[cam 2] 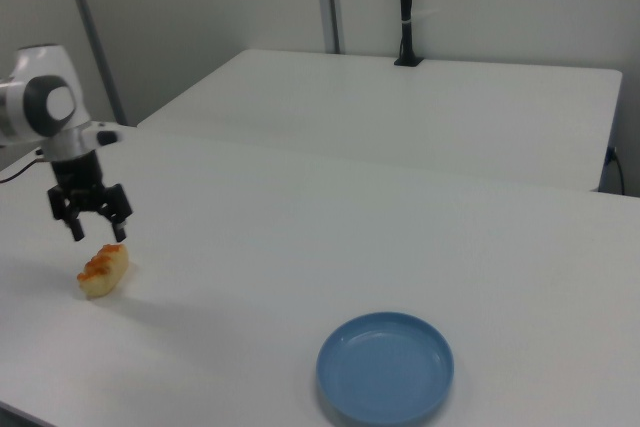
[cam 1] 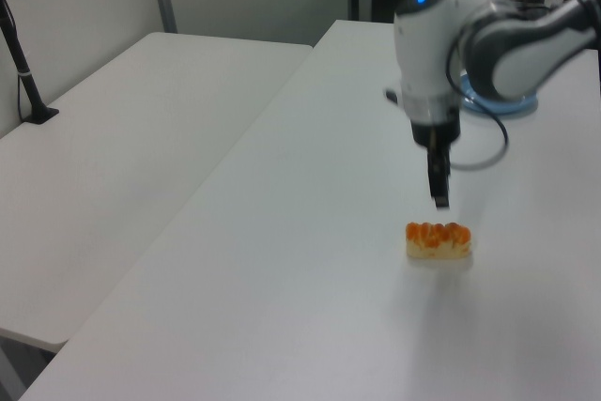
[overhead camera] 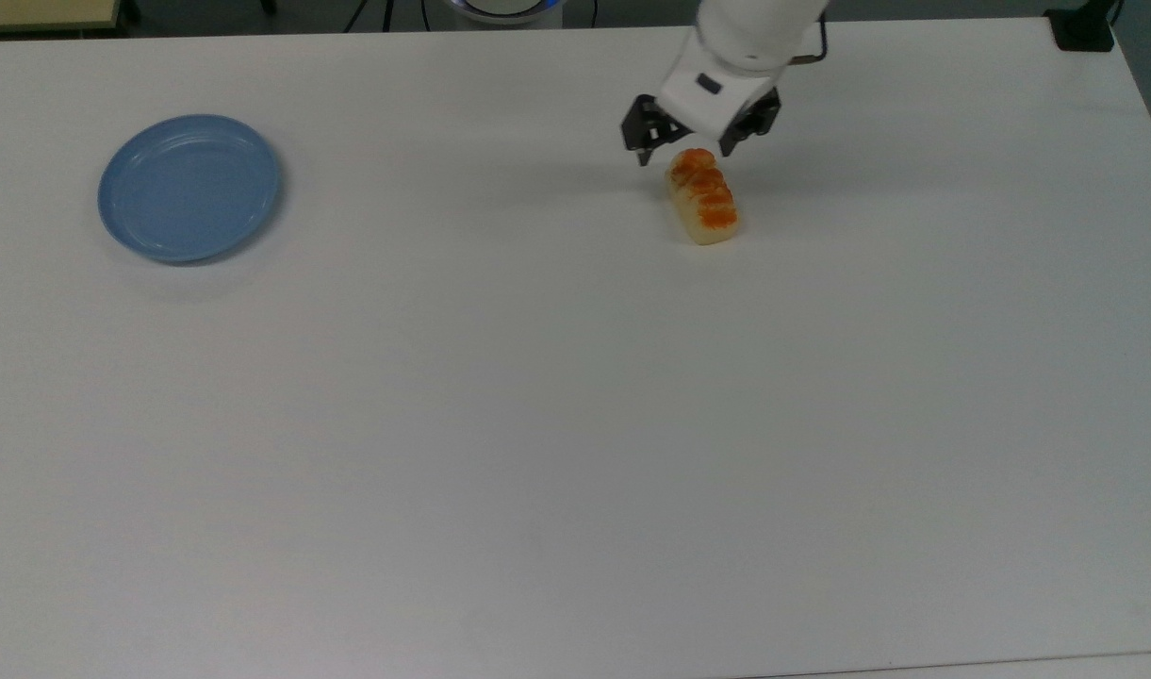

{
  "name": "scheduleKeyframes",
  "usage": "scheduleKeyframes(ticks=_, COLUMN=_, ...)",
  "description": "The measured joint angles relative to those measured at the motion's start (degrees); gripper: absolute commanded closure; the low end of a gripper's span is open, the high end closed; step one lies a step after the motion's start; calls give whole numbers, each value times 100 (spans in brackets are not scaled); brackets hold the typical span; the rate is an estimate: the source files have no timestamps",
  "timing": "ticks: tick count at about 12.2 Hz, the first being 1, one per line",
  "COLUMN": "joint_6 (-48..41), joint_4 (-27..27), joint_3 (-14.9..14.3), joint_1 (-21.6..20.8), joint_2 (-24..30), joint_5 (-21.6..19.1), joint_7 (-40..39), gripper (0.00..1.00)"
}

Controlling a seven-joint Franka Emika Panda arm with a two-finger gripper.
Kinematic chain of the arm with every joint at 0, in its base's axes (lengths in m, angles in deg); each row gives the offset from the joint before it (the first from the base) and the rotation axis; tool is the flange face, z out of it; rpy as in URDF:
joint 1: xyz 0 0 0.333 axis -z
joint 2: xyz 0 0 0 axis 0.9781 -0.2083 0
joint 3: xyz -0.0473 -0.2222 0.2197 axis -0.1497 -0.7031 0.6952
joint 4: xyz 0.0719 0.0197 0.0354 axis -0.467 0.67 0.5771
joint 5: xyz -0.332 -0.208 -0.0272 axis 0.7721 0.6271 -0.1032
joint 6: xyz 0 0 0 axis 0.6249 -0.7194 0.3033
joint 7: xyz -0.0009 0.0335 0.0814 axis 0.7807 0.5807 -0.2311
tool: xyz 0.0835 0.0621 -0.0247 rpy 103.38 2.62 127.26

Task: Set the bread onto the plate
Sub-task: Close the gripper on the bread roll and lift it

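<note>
The bread, a small cream loaf with an orange-glazed top, lies on the white table right of centre in the top view. It also shows in the left view and the right view. My gripper hangs open several centimetres above the loaf's far end, not touching. In the left view the gripper points down above the loaf. The light-blue plate sits bare, far off at the top view's left. My arm partly hides the plate in the left view.
The white table is bare around the bread and plate. A second white table adjoins it. A black clamped pole stands at a corner. My arm's base is at the far edge.
</note>
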Motion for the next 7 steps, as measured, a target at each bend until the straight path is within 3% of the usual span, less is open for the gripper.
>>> scheduleKeyframes(ticks=4, joint_6=339, joint_4=149, joint_3=0, joint_1=-504, joint_2=-311, joint_5=2, joint_7=471, gripper=0)
scheduleKeyframes(ticks=7, joint_6=543, joint_4=150, joint_3=-57, joint_1=-455, joint_2=-645, joint_5=100, joint_7=518, gripper=0)
